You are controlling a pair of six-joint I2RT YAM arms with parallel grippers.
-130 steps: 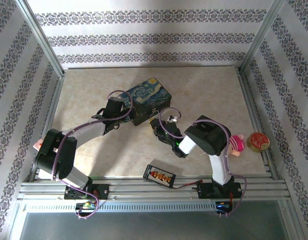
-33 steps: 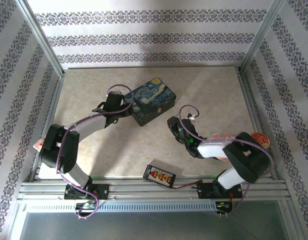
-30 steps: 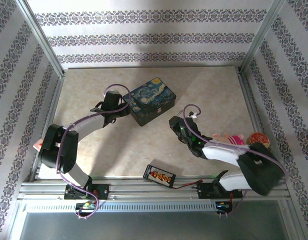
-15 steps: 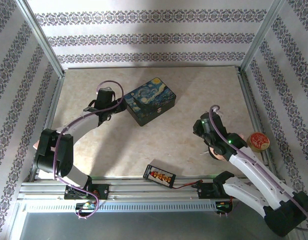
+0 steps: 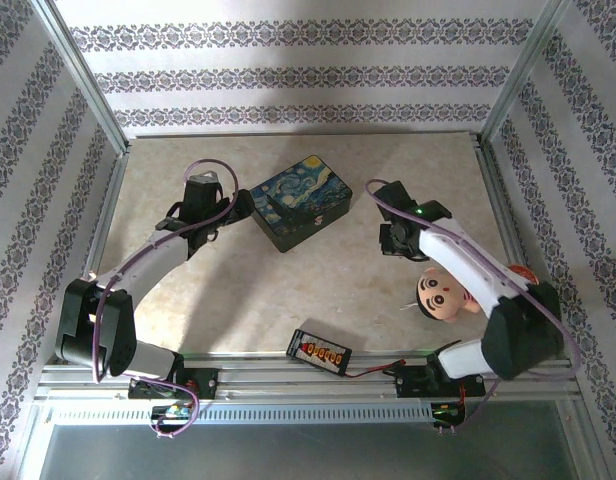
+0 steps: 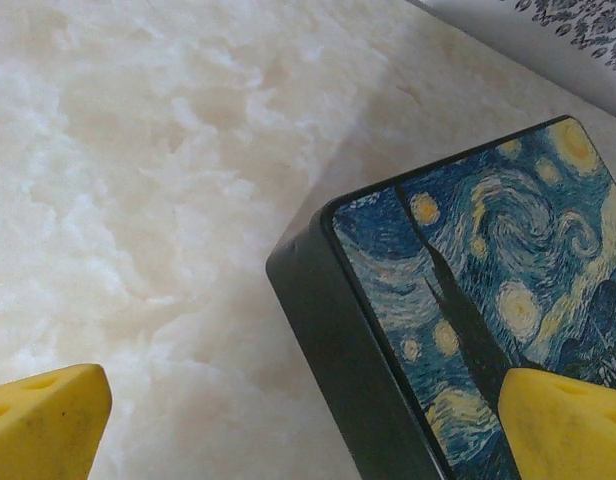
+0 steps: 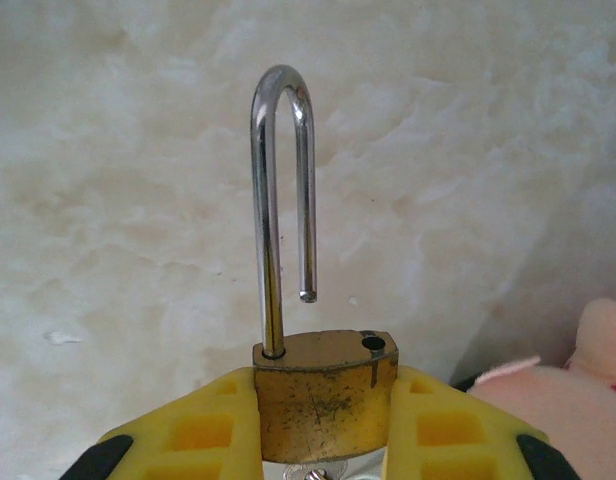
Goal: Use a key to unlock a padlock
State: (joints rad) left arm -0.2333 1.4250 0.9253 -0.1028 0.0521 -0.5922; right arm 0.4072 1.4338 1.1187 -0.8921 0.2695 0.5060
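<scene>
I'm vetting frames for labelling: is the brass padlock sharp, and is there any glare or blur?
Right wrist view: the small brass padlock is sharp, its steel shackle carrying a glare streak; the pink plush toy is soft. Left wrist view: the swirly-painted dark blue box is crisp, the yellow fingertips blurred.

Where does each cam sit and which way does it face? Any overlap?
Top external: above and behind the bases, looking down on the table; both arms show.
Left wrist: on the left arm, facing a corner of the painted box and the table; its yellow fingertips show, spread wide.
Right wrist: on the right arm, facing along its fingers, which clamp the padlock, shackle open.
Shared: top external and left wrist both see the painted box.
</scene>
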